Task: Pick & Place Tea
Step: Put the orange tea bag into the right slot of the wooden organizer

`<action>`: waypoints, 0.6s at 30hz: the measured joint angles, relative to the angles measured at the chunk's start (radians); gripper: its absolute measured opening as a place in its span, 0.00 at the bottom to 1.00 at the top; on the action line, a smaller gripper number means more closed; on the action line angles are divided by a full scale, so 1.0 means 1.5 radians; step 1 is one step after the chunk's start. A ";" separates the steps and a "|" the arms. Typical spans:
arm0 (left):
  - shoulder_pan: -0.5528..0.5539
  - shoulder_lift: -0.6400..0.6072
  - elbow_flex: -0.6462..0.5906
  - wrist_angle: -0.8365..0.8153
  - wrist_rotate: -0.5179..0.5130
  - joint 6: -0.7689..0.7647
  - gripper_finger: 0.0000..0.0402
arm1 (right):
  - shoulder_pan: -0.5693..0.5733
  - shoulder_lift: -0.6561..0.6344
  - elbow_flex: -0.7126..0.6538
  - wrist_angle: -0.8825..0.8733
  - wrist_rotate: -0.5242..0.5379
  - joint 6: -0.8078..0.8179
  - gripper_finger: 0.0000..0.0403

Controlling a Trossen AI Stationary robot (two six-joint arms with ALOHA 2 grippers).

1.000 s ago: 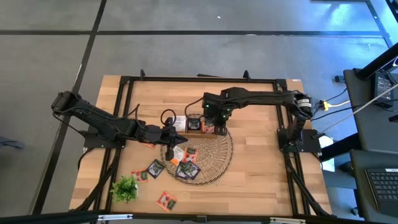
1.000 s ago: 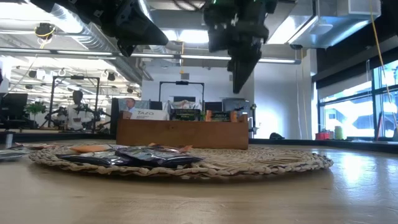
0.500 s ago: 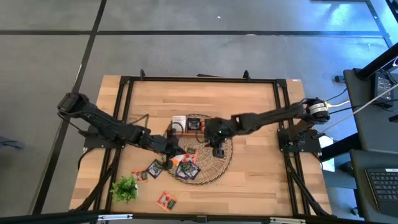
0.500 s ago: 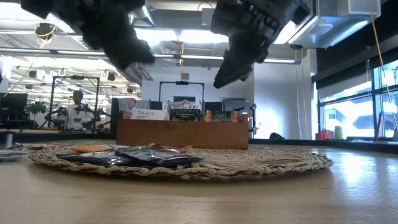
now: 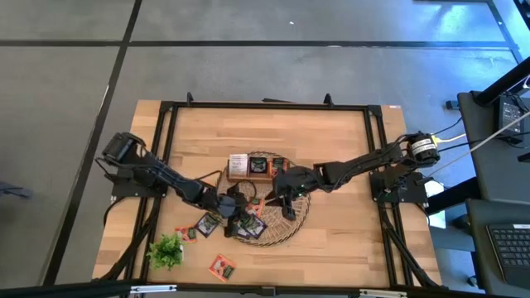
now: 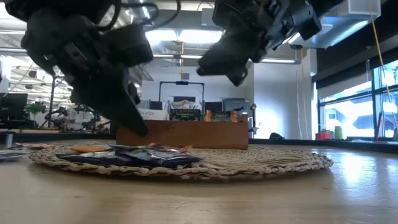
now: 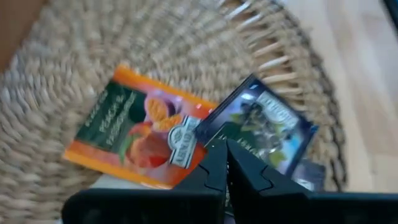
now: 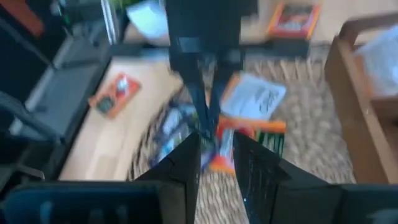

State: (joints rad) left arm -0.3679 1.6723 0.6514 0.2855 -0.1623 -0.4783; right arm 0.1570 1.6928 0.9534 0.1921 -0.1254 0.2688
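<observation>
Several tea sachets [image 5: 247,222] lie in a loose heap on the round wicker mat [image 5: 291,217]. In the left wrist view an orange sachet [image 7: 134,134] and a dark blue one [image 7: 264,124] lie flat side by side on the weave. My left gripper [image 7: 225,146] is shut and slants down just above them, with a gap still showing in the low view [image 6: 138,127]. My right gripper [image 8: 216,149] hangs higher over the mat [image 6: 233,74], open by a narrow gap with nothing in it. It points toward the left gripper.
A brown wooden tray [image 5: 252,165] with upright sachets stands at the mat's far edge. More sachets lie on the bare wood at the near left [image 5: 207,223] [image 5: 221,266], beside a small green plant sprig [image 5: 167,250]. A black frame borders the table.
My left gripper has come down and toward the table's near edge, from higher over the mat to just above the heaped sachets, tipping more steeply. My right gripper has swung from over the wooden tray toward the near edge, over the mat, and has tipped from pointing straight down to a shallow slant.
</observation>
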 joint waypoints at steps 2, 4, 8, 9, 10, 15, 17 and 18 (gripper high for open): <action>0.000 0.016 0.000 -0.003 0.000 -0.012 0.00 | 0.000 0.000 -0.012 0.035 0.005 0.013 0.24; 0.000 0.028 0.000 -0.003 0.000 -0.023 0.00 | -0.001 0.000 -0.021 0.041 0.022 0.032 0.24; 0.000 0.043 0.001 0.005 -0.001 -0.039 0.00 | -0.002 0.010 -0.028 0.044 0.035 0.049 0.24; 0.000 0.046 0.002 0.007 -0.001 -0.039 0.00 | -0.002 0.015 -0.028 0.043 0.035 0.056 0.24; 0.000 0.050 0.002 0.009 -0.002 -0.039 0.00 | -0.002 0.023 -0.029 0.044 0.035 0.064 0.24; 0.002 0.053 0.002 0.009 0.003 -0.039 0.00 | -0.005 0.065 -0.028 0.052 0.035 0.097 0.33; 0.002 0.048 0.001 0.008 0.011 -0.029 0.00 | -0.011 0.068 -0.028 0.047 0.028 0.097 0.40; 0.002 0.044 0.000 0.011 0.018 -0.025 0.00 | -0.014 0.068 -0.028 0.050 0.023 0.097 0.44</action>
State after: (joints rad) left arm -0.3647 1.7385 0.6519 0.3020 -0.1357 -0.5166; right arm 0.1364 1.7944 0.9112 0.2667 -0.0915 0.4141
